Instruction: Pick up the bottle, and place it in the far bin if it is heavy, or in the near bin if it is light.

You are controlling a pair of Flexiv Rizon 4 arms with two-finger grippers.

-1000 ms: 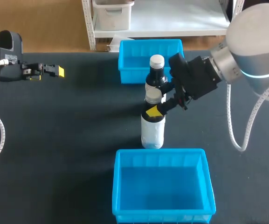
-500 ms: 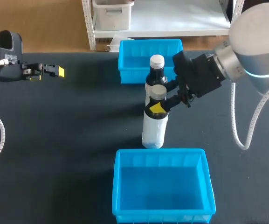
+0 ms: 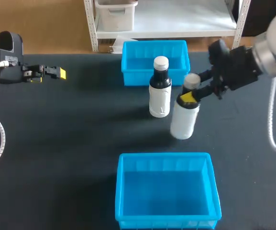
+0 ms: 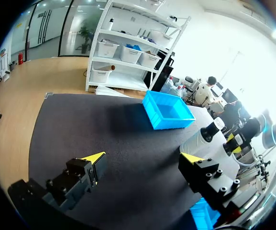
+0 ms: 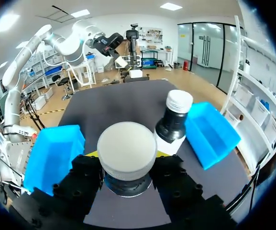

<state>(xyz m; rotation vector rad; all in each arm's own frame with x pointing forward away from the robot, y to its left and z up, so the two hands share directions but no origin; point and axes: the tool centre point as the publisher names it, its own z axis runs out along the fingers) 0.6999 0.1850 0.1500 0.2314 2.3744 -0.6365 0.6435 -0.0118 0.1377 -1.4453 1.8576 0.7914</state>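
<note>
Out in the middle of the black table (image 3: 80,129): the white plastic bottle with the pale grey cap (image 3: 183,120), upright, just right of a second bottle with a dark neck and white cap (image 3: 160,91) that stands on its own.
Right gripper (image 3: 189,96): clamped on the white bottle's neck right under the cap, one yellow tip each side.
Left gripper (image 3: 56,73): fingers spread wide, nothing in them, way off at the table's left edge.
Bottle axis: pretty much vertical, hanging below the fingers.
Bins: the far blue plastic bin (image 3: 133,79) sits beyond and to the left, with the dark-necked bottle partly in the way. The near blue plastic bin (image 3: 164,157) is just in front of the held bottle, toward the robot.
My guess: the near bin is a short straight hop, while the far bin means swinging around the other bottle. Heavy or light, can't tell by looking.
</note>
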